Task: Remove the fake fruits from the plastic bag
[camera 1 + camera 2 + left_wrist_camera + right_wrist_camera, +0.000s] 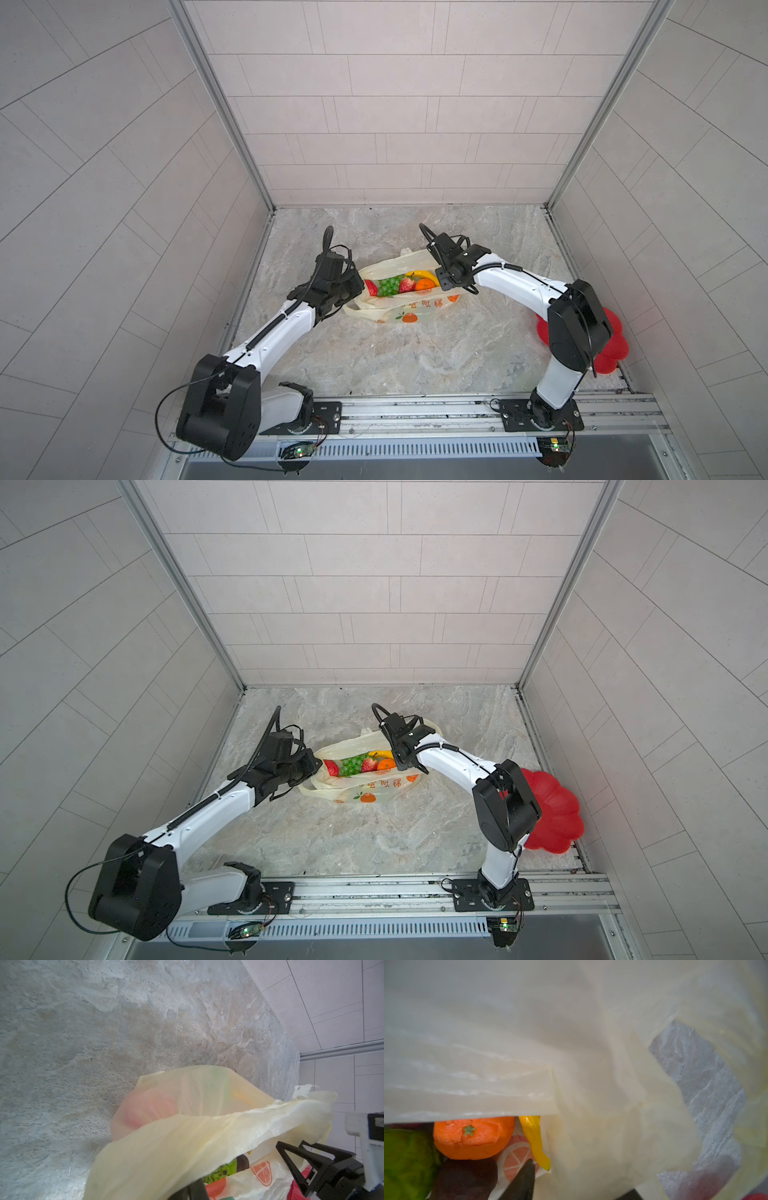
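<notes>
The plastic bag (411, 311) (374, 791) lies mid-table with its mouth held open. Inside it I see fake fruits: a red one (371, 287), green grapes (390, 286), a strawberry (407, 284), an orange (424, 284) (473, 1138) and a banana (422, 274) (534, 1138). A green netted fruit (224, 1169) and a dark brown one (465, 1178) lie deeper. My left gripper (360, 290) (193, 1188) is shut on the bag's rim at its left end. My right gripper (442, 282) (579, 1176) is at the right end, open, its fingers apart with bag film (591, 1147) between them.
A red flower-shaped plate (557, 812) sits at the table's right edge, partly behind my right arm. Tiled walls close the table on the left, right and back. A metal rail (415, 409) with both arm bases runs along the front.
</notes>
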You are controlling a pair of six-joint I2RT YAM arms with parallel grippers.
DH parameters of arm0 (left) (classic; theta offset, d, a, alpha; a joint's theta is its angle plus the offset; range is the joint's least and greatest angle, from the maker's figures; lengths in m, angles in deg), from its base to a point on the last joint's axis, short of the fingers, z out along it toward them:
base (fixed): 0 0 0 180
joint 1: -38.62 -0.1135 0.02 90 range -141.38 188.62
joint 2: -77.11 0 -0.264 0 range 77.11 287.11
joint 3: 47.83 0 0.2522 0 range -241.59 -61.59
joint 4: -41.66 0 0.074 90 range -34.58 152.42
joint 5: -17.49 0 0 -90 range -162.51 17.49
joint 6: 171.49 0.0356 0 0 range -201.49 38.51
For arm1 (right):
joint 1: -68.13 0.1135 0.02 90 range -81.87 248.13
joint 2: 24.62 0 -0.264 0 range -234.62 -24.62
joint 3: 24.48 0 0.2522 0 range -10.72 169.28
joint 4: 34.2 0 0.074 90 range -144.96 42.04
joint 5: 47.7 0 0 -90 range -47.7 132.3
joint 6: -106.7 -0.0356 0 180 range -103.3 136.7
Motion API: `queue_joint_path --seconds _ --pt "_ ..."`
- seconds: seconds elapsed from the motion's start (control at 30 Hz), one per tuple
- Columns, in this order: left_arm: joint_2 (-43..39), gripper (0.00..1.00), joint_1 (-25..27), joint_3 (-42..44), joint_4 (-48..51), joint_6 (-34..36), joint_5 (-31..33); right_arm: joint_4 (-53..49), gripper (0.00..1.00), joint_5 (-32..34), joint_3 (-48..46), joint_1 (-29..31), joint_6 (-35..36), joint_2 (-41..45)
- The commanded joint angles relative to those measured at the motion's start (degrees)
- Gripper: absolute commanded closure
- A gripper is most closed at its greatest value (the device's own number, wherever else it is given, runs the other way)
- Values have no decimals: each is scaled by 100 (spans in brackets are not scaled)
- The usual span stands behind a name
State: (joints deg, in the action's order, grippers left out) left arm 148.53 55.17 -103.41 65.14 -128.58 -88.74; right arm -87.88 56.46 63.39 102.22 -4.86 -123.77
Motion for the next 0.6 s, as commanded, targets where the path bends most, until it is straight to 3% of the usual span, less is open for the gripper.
queue_joint_path --seconds 0.0,0.33,0.47,0.5,0.57 --pt "160 100 -214 -22 84 -60 68 184 63 -82 -634 -47 -106 531" --pt "583 100 -1023 104 -454 -438 -429 1322 83 -620 -2218 -160 -404 1367" --pt "768 100 -998 -108 -200 -237 -563 1630 88 -1085 -2411 -196 -391 1494" --pt "728 96 -912 -160 -34 -169 -459 1686 88 -1216 -2404 -179 -386 1561" --pt "554 72 -684 -296 466 -3 -97 1724 89 -1329 -2337 -84 -368 1704"
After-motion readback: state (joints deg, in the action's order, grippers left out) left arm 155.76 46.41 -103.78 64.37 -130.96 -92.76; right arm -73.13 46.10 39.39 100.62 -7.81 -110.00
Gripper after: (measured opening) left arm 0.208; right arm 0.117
